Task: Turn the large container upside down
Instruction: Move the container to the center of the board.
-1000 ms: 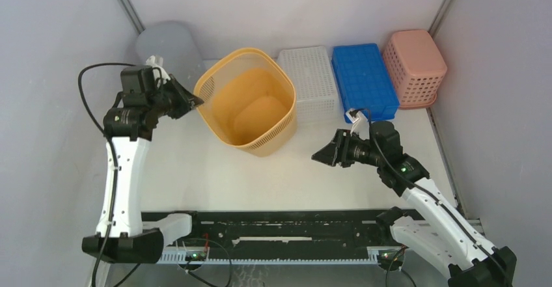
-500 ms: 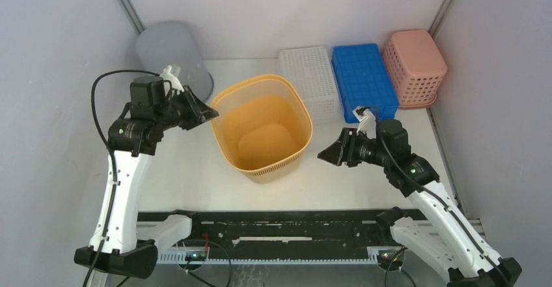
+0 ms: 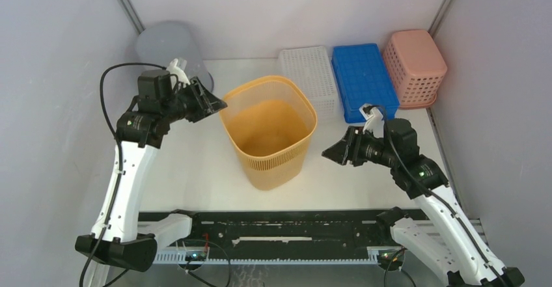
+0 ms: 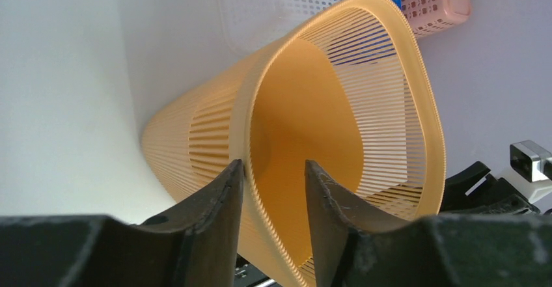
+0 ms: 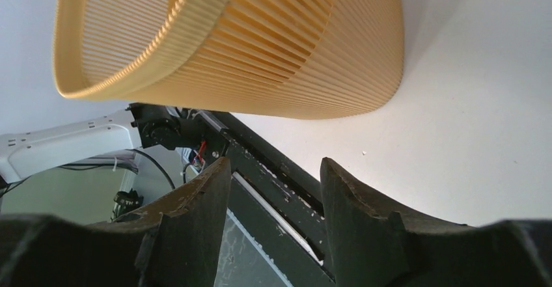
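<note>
Not yet flipped: yellow slatted basket point(image 3: 270, 131) mouth-up mid-bench point(image 3: 189, 170). Left gripper point(image 4: 273, 167) fingers astride its rim, parted, gap showing, not clamping. Right gripper point(image 5: 273, 168) half-spread, empty, just beside. Whole inversion apparently left.

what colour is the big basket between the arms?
The basket is yellow-orange with slatted walls; best seen in the top external view.

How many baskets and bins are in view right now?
5: the yellow basket at centre, a grey bin back left, then a white basket, a blue basket and a pink basket along the back. None looks hidden.
</note>
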Robot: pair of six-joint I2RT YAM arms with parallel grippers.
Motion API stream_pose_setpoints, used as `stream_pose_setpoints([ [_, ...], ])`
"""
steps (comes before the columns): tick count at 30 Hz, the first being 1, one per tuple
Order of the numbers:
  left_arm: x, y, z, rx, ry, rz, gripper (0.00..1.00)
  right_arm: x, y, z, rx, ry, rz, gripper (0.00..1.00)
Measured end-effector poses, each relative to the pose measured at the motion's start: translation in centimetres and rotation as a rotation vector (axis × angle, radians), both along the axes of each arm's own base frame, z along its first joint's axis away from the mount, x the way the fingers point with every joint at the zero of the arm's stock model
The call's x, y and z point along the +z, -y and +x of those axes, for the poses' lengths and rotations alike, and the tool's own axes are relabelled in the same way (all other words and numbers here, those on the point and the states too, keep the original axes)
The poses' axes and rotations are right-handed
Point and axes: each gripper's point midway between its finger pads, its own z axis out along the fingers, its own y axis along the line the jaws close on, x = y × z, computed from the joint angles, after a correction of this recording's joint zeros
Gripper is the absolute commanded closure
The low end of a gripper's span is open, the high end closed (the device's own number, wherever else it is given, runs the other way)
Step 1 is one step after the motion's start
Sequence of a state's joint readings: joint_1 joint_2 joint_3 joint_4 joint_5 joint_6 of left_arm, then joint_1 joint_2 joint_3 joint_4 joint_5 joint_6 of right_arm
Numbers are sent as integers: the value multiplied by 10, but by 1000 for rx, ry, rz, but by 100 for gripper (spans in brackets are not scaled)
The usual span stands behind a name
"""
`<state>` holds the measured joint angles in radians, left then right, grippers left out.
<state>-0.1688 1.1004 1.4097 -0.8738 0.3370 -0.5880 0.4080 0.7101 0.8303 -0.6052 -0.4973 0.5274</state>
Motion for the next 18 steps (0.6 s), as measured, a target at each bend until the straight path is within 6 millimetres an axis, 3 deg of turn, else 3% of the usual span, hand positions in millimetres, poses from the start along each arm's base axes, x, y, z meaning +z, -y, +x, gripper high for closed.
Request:
stream_pose_setpoints([
  [7,2,3,9,-3,17,-10,51,24,2,9,-18,32,-20,35],
  [14,1,7,23,-5,28,-18,51,71,1,46,-48,131,-47,35],
  [18,-4,8,28,-4,11,-17,51,81,4,72,-77,159,-78,35],
])
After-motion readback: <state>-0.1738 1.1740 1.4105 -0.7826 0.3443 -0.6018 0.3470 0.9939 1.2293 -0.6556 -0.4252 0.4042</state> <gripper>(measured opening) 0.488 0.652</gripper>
